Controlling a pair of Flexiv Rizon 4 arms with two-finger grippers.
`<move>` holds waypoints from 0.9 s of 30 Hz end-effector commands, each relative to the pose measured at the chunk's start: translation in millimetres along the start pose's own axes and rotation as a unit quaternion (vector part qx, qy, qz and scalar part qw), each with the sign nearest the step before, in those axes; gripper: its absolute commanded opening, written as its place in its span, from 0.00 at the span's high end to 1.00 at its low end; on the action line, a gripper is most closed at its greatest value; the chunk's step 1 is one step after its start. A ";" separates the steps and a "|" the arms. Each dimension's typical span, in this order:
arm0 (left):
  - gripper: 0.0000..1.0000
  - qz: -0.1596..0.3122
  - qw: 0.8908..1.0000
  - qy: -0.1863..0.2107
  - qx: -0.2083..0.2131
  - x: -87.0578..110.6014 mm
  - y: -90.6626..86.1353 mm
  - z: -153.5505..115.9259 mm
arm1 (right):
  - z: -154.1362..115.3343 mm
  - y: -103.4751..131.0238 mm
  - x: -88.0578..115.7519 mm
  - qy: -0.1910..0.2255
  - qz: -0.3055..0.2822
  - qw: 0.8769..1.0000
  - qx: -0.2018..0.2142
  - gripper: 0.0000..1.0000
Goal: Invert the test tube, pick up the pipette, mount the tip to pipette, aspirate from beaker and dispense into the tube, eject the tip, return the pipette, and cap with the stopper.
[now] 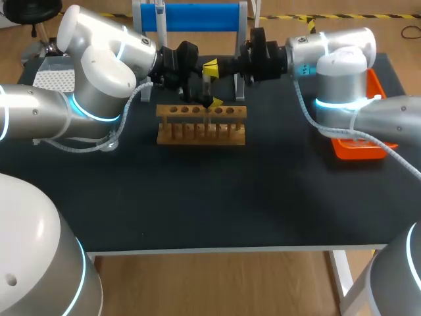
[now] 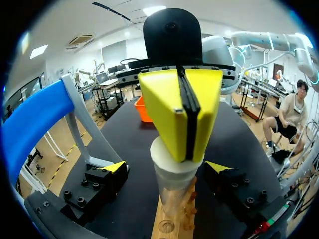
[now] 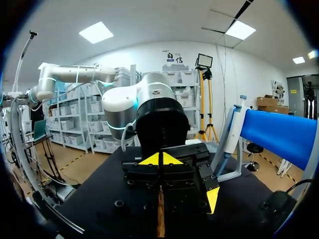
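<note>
A wooden rack stands at the back middle of the table. A clear test tube stands upright in the rack, with a white stopper in its mouth. My right gripper reaches in nearly level from the right, its yellow tips pressed together and resting on top of the stopper, with nothing between them. My left gripper is open, one finger on each side of the tube and neither touching it. In the head view both grippers meet over the rack, the left gripper just below the right gripper.
A blue pipette stand rises behind the rack. An orange tray lies at the right under my right arm. A white tip box sits at the far left. The dark table stretches in front of the rack.
</note>
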State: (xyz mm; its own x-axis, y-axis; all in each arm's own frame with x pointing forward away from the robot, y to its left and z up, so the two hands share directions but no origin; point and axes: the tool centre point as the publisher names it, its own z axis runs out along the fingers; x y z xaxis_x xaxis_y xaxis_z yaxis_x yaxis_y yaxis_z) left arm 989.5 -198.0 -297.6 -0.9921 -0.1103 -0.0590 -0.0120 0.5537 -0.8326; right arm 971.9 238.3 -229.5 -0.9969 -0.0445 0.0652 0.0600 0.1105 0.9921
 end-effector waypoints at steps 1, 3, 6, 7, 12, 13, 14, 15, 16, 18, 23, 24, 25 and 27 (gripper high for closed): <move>0.00 0.000 1.000 0.002 -0.001 -1.1 -0.2 0.3 | 2.4 -17.1 -0.8 -0.001 0.003 1.000 0.002 1.00; 0.00 0.000 1.000 0.002 -0.001 -1.1 -0.2 0.3 | 2.4 -17.4 -0.9 -0.002 0.004 1.000 0.000 1.00; 0.00 0.000 1.000 0.002 -0.001 -1.1 -0.2 0.3 | 0.5 -11.4 -2.2 -0.004 -0.001 1.000 -0.010 1.00; 0.00 0.000 1.000 0.002 -0.001 -1.1 -0.2 0.3 | 0.0 -8.8 -2.6 -0.003 -0.003 1.000 -0.015 1.00; 0.00 0.000 1.000 0.002 -0.001 -1.1 -0.2 0.3 | -5.1 8.4 -3.1 -0.003 -0.016 0.999 -0.045 1.00; 0.00 0.000 1.000 0.002 -0.001 -1.1 -0.2 0.3 | -6.9 11.6 -2.8 -0.004 -0.019 0.999 -0.047 1.00; 0.00 0.000 1.000 0.002 -0.001 -1.1 -0.2 0.3 | -8.8 14.5 -2.4 -0.005 -0.021 0.999 -0.048 1.00; 0.00 0.000 1.000 0.002 -0.001 -1.1 -0.2 0.3 | -11.2 17.0 -1.8 -0.006 -0.025 0.999 -0.047 0.98; 0.00 0.000 1.000 0.002 -0.001 -1.1 -0.2 0.3 | -14.0 19.0 -1.1 -0.008 -0.028 0.998 -0.046 0.90; 0.00 0.000 1.000 0.002 -0.001 -1.1 -0.2 0.3 | -20.8 21.6 0.3 -0.017 -0.036 0.999 -0.035 0.52; 0.00 0.000 1.000 0.002 -0.001 -1.1 -0.2 0.3 | -44.8 18.3 4.7 -0.039 -0.043 0.998 -0.011 0.00; 0.00 0.000 1.000 0.002 -0.001 -1.1 -0.2 0.3 | -49.3 16.1 5.3 -0.042 -0.041 0.998 -0.010 0.00; 0.00 0.000 1.000 0.002 -0.001 -1.1 -0.2 0.3 | -52.2 14.3 5.7 -0.044 -0.039 0.998 -0.008 0.00; 0.00 0.000 1.000 0.002 -0.001 -1.1 -0.2 0.3 | -61.9 6.6 7.8 -0.052 -0.034 0.998 0.002 0.00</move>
State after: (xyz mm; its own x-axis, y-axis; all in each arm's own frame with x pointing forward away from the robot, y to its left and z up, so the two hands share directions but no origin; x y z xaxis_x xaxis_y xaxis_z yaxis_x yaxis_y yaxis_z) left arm 989.5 -198.0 -297.6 -0.9921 -0.1103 -0.0591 -0.0120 0.5538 -0.8326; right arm 981.8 194.2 -218.1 -0.9995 0.0265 -0.0148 -0.0121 0.0988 0.9950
